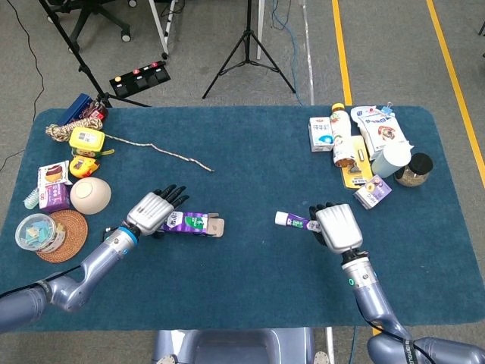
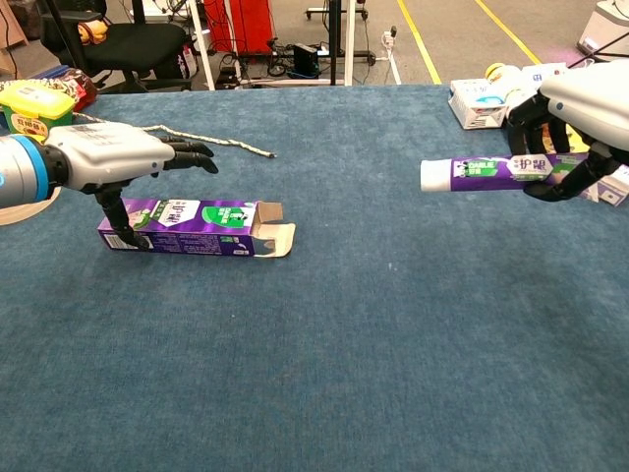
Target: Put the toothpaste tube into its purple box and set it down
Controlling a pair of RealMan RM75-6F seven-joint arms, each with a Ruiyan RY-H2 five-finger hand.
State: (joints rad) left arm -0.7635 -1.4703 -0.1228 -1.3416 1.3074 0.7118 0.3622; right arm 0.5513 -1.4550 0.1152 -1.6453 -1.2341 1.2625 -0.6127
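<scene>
The purple toothpaste box [image 1: 188,222] [image 2: 187,226] lies flat left of the table's middle, its open flap end [image 2: 271,228] facing right. My left hand [image 1: 152,211] [image 2: 110,157] hovers over the box's left end with its fingers stretched out above it and its thumb hanging down by the near face, gripping nothing. My right hand [image 1: 337,227] [image 2: 580,108] holds the white and purple toothpaste tube [image 1: 291,220] [image 2: 482,172] level above the table, cap end pointing left toward the box. A wide gap separates tube and box.
At the left edge are a beige bowl [image 1: 90,195], a woven coaster [image 1: 62,235], a yellow container [image 1: 86,140] and a rope [image 1: 163,150]. Snack packs, a bottle [image 1: 341,136] and a small purple carton [image 1: 372,191] crowd the back right.
</scene>
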